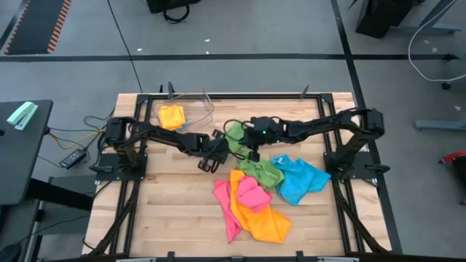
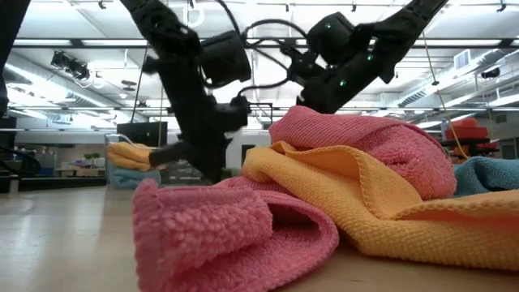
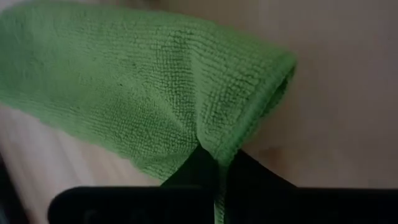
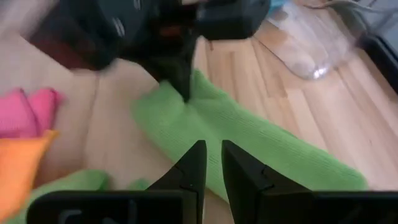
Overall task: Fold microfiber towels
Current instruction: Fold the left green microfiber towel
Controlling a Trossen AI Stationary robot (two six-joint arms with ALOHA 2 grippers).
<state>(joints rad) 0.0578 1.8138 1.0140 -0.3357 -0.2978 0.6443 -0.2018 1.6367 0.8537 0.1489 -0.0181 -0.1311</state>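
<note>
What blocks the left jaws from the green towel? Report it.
Nothing visible. The left gripper is already shut on an edge of the green towel. The right gripper does not hold this towel.

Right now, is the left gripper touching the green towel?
Touching. The left wrist view shows the left gripper shut on an edge of the green towel, the cloth pinched between its dark fingers.

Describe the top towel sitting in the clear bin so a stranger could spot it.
Start at the wooden table's far left corner, where a clear plastic bin sits. The orange-yellow towel lies inside it, on top of a blue towel.
</note>
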